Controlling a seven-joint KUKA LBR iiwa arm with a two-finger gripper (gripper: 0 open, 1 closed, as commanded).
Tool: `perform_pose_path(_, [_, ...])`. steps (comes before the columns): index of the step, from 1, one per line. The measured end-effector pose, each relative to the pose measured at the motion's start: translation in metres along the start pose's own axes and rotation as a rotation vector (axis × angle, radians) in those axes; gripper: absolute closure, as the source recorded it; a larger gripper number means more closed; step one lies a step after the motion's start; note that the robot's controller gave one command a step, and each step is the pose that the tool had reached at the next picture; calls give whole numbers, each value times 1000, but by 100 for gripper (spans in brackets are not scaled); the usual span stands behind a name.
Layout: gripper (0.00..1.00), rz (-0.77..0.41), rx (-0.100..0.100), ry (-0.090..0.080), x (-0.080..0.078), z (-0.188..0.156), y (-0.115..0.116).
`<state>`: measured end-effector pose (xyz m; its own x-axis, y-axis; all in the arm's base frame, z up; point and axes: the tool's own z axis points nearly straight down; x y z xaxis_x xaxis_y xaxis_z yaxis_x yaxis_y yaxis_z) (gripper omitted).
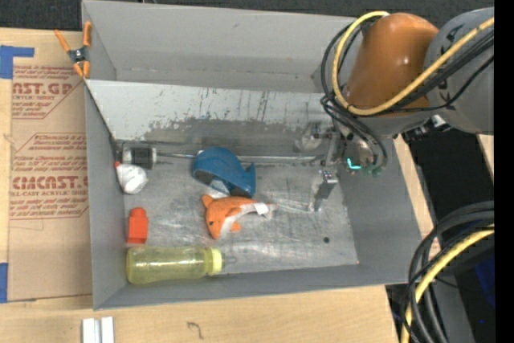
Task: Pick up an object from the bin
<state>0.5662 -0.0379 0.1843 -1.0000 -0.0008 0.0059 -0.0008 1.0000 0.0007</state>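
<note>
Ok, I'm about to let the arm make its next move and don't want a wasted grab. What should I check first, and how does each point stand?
1. Gripper inside the bin: ok, it is over the right part of the floor.
2. A thing right under the gripper: not ok, the floor there looks bare.
3. Nearest candidate in view: ok, the orange fish toy lies to the gripper's left, apart from it.
4. Way across to the fish toy: ok, only bare floor lies between.
5. Fish toy clear of the blue object behind it: cannot tell, they lie very close.
</note>
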Motion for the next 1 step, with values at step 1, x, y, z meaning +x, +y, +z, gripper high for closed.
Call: perform_pose_path(1, [0,0,1,-8,-2,-4,0])
